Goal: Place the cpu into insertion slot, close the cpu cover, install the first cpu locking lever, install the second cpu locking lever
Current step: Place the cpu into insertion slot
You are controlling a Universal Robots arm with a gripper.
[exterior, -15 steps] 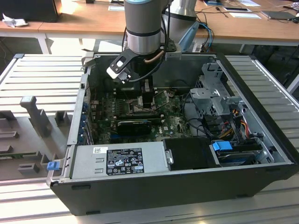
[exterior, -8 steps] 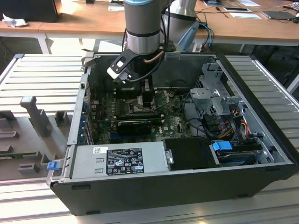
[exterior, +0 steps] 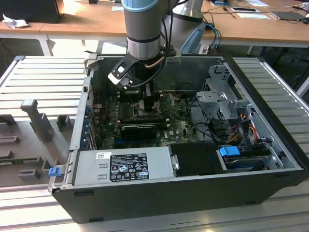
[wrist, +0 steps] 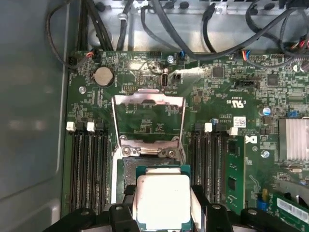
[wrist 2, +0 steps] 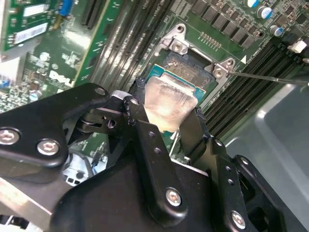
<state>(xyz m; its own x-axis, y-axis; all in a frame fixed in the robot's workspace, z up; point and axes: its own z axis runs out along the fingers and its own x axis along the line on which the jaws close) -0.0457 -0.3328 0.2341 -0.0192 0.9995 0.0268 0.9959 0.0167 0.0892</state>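
Hanging down into the open computer case (exterior: 159,193) in the upper middle of the exterior view, with the pincer (wrist: 162,193) pinching the cpu (wrist: 161,208) by two opposite edges. Holding it flat, pale metal top upward, right over the insertion slot (wrist 2: 190,72) and hiding a good part of it; not possible to tell whether touching the contacts or just above them. Leaving the cpu cover (wrist: 147,99) swung open just beyond the slot, not yet closed.

Possible trouble from here, as a judgement only: lowering the cpu a little turned or shifted against the metal frame, and so bending the fine contacts or resting it tilted on the frame edge. Also losing it from between the fingers (wrist 2: 193,133), if pinched only lightly at the rim. Also catching a finger on the memory slots (wrist: 89,164) just beside the insertion slot on both sides, for lack of room there.
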